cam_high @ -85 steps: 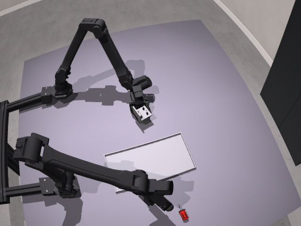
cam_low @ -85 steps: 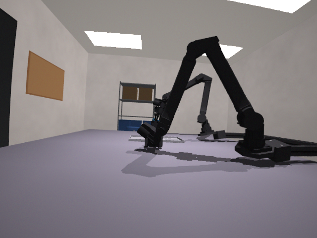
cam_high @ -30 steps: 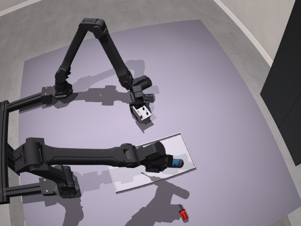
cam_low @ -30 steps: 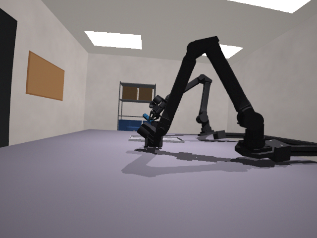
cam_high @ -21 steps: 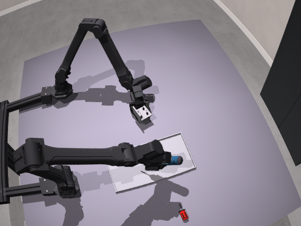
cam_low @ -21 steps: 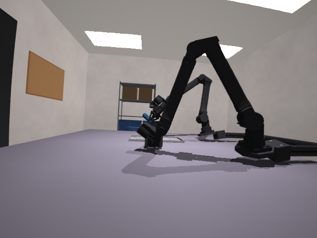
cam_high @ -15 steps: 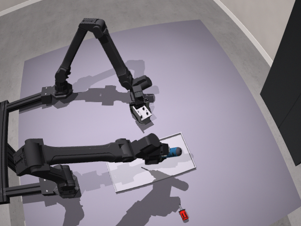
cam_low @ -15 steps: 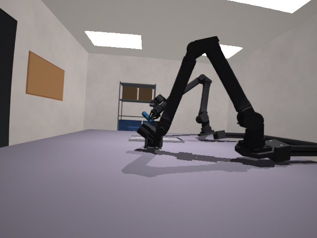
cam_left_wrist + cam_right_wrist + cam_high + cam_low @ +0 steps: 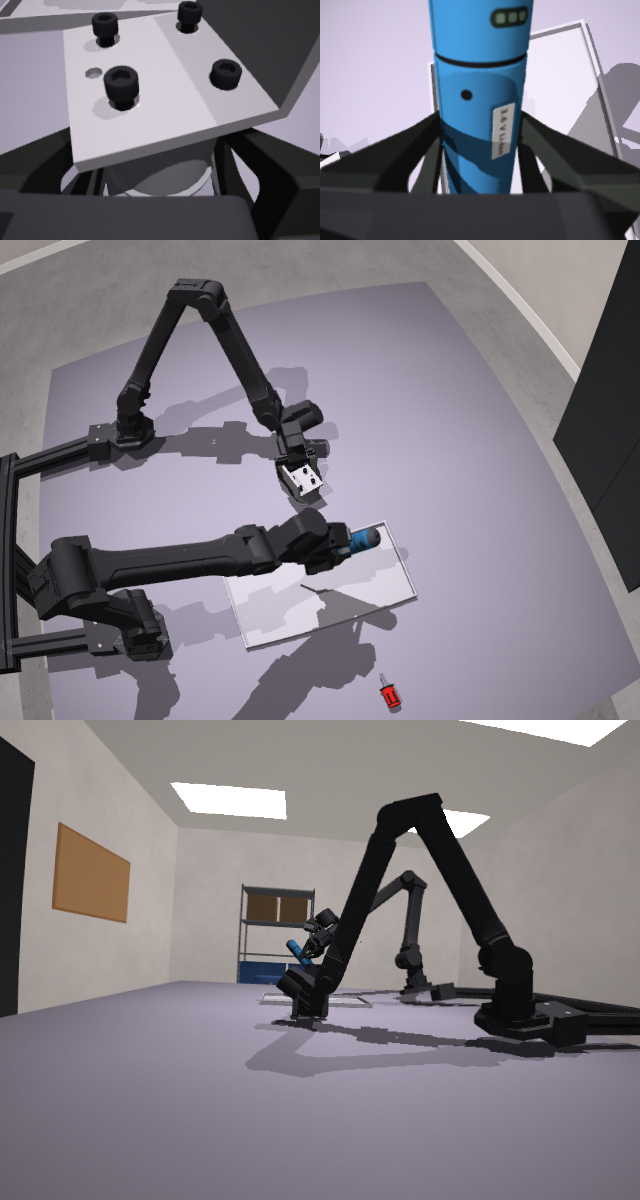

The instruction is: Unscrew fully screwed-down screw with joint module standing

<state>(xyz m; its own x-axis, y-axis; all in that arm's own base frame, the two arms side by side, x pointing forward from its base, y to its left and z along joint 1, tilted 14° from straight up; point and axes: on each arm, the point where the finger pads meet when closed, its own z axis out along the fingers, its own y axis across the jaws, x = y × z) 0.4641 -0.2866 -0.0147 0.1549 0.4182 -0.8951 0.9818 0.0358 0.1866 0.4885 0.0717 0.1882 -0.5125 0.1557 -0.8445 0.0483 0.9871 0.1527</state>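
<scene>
The joint module stands on the table with its white bracket (image 9: 165,85) on top. My left gripper (image 9: 297,463) is shut on the module's round body (image 9: 160,175). Several black screws sit in the bracket. Three of them (image 9: 121,86) stand raised, and one at the right (image 9: 226,73) sits lower. My right gripper (image 9: 338,545) is shut on the blue electric screwdriver (image 9: 362,540), also shown in the right wrist view (image 9: 480,90). It holds the screwdriver in the air over the tray, just in front of the module. The bit is hidden.
A shallow white tray (image 9: 320,586) lies on the table under the right arm. A small red screwdriver (image 9: 389,694) lies near the table's front edge. A dark cabinet (image 9: 604,410) stands off the table at the right.
</scene>
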